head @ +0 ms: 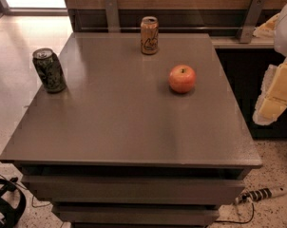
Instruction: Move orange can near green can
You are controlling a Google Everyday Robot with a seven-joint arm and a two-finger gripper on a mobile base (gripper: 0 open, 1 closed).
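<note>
The orange can (149,35) stands upright near the far edge of the grey table (124,122), at its middle. The green can (49,70) stands upright at the table's left edge. The two cans are far apart. My gripper (276,96) hangs off the table's right side, at the right edge of the view, away from both cans and holding nothing.
A red-orange apple (182,79) sits on the table to the right of the middle, in front of the orange can. A wooden wall with metal brackets stands behind the table. A power strip (262,194) and cables lie on the floor at the lower right.
</note>
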